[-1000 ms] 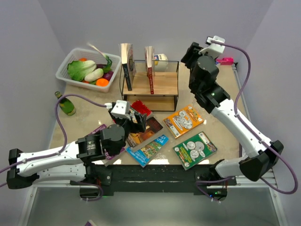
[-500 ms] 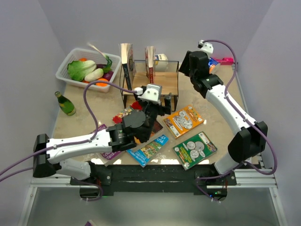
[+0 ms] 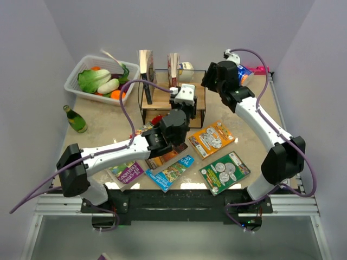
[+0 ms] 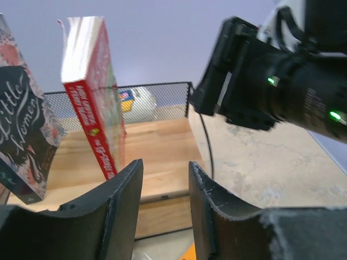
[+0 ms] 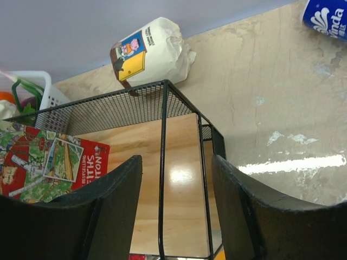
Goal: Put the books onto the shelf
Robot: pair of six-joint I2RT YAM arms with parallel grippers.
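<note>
Reaching forward since a second ago, the left gripper [image 4: 165, 165] now faces the shelf [image 3: 161, 96] front, jaws apart and empty. The right gripper [image 5: 176, 162] hovers above the shelf's right corner, likewise released. A red book [image 4: 97, 108] and a dark book [image 4: 24, 135] stand on its board; an orange book [image 3: 211, 139] and a green book [image 3: 225, 172] lie on the table [image 3: 255, 108].

Table [image 3: 255, 116] w/ books [image 3: 224, 172], shelf [image 3: 162, 96], basket [image 3: 76, 82], bottle [image 3: 76, 120]

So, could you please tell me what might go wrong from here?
1. The red book stands tilted on the shelf, just ahead of the open left jaws; a nudge could topple it.
2. The right arm hangs close to the left jaws at the shelf's corner; the two might collide.
</note>
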